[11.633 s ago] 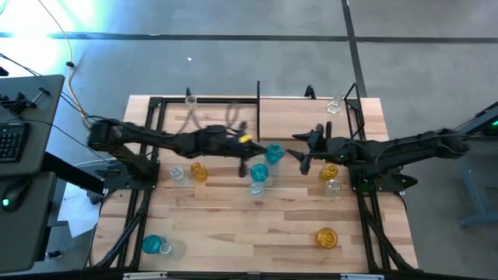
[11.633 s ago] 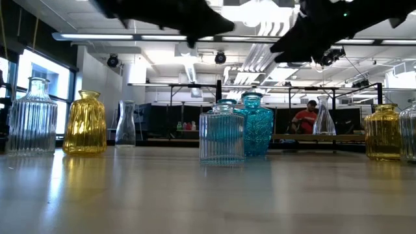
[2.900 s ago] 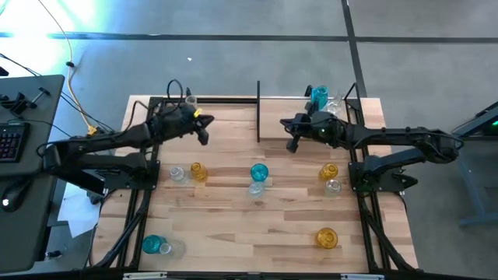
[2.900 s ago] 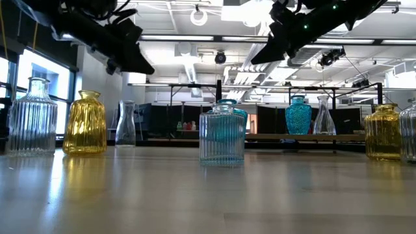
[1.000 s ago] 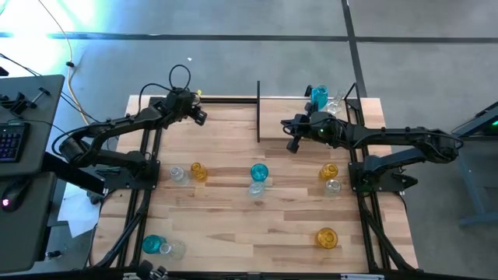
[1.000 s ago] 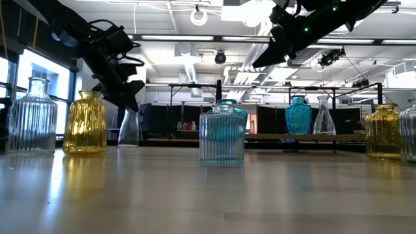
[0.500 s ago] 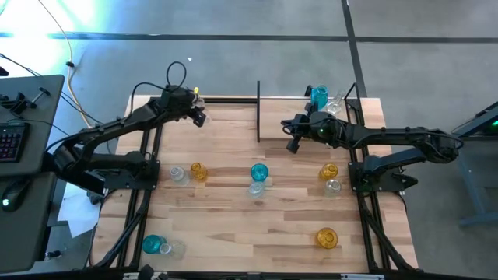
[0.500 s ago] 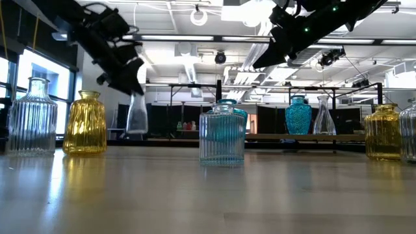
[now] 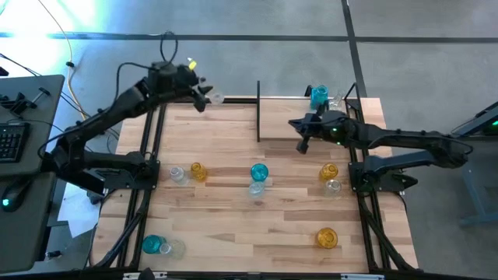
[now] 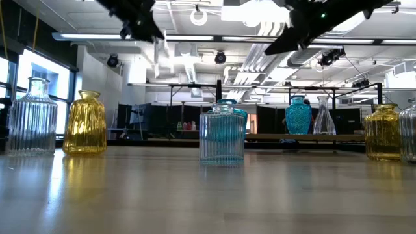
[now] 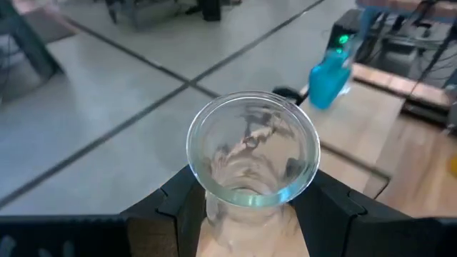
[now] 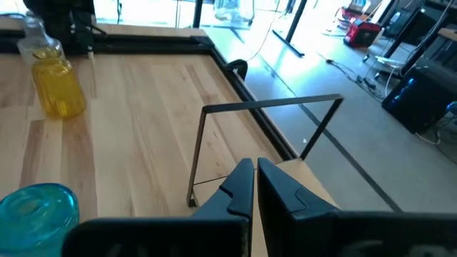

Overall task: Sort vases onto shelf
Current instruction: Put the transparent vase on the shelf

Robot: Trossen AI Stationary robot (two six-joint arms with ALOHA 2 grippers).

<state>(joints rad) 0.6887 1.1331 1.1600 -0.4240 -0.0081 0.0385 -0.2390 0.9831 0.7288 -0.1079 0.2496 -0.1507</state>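
The left claw (image 11: 246, 214) grips a clear flared-mouth glass vase (image 11: 251, 153) by its neck, lifted above the worktop's (image 9: 233, 194) far-left corner, presumably bound for the light-wood shelf (image 9: 284, 124), while the shut, empty right claw (image 9: 302, 145) waits over it.

left end effector (image 9: 204, 98) lifted clear vase (image 11: 252, 153) off table, high over back edge

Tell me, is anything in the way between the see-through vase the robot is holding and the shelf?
Yes, the shelf's upright black end frame stands between them. The left gripper holds the clear vase up in the air by the table's back edge. The shelf ahead is bare there; the teal vase and another clear vase stand at its far right end.
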